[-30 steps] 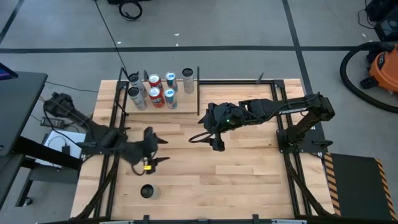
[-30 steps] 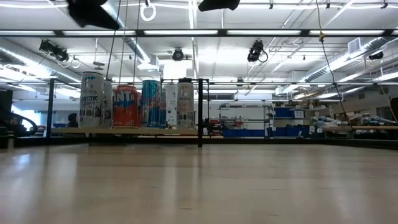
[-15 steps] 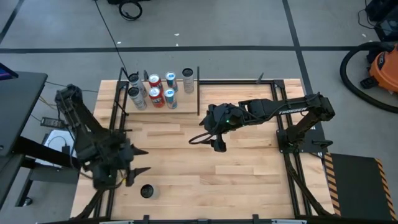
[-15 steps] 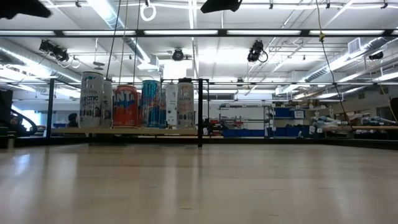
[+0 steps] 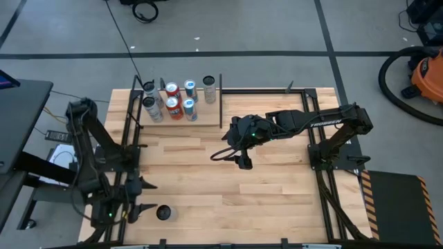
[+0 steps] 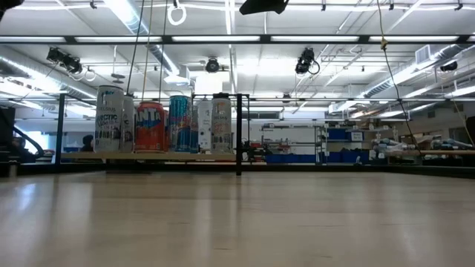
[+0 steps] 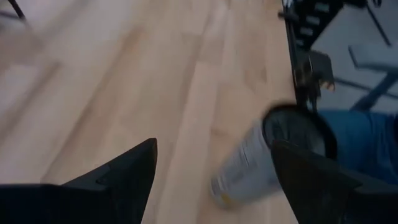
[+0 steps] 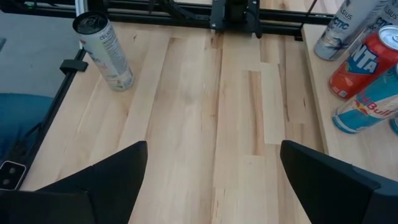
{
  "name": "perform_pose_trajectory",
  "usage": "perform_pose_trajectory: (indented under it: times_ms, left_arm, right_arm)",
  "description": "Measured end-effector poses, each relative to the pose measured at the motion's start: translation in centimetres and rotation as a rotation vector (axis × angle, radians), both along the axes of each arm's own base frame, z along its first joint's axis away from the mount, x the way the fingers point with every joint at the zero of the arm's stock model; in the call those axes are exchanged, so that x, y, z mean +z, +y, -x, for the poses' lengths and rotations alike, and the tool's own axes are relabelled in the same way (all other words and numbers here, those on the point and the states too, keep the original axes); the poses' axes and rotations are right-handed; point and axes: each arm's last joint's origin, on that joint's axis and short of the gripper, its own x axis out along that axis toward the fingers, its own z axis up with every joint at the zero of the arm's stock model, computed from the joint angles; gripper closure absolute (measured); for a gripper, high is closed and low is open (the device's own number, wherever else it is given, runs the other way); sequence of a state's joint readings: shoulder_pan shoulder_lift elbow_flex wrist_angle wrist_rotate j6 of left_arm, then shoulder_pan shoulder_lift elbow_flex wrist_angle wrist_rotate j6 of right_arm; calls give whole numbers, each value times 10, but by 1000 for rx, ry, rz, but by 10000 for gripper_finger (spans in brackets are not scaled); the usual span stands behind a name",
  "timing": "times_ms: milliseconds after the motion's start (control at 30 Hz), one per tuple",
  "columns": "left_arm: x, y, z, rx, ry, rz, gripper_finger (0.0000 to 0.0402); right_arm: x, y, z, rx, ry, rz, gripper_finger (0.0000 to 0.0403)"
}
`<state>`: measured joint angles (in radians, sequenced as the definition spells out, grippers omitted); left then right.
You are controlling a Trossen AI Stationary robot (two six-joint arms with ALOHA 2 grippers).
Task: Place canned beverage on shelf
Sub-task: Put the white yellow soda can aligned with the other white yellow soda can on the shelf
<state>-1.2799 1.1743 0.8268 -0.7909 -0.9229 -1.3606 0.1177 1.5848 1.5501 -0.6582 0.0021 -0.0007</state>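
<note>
Black left gripper (image 5: pixel 136 199), fingers apart and empty, has swung down to the frame's lower left beside the can (image 5: pixel 163 212). Right gripper (image 5: pixel 241 160) hovers centre, open. Shelf (image 5: pixel 181 105) sits upper left.

Overhead camera looks straight down on the whole plank-patterned wooden tabletop (image 5: pixel 228 176). Low camera sits at table height, facing level toward the far pale wood shelf with black rods (image 6: pixel 159 156). Both wrist cameras peer close over the planks, sharing the lone standing pale can (image 7: pixel 249 165) (image 8: pixel 104 51).
</note>
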Motion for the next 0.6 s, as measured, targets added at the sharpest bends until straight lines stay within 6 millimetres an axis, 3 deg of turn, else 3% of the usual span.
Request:
perform_pose_trajectory:
  times_ms: [267, 600]
  left_arm:
    - [-16, -17, 14, -44, 55, 13, 86]
    - [-35, -37, 9, -35, 47, 7, 86]
  right_arm:
    - [0, 0, 0, 0, 0, 1, 25]
    - [0, 0, 0, 2, -1, 2, 25]
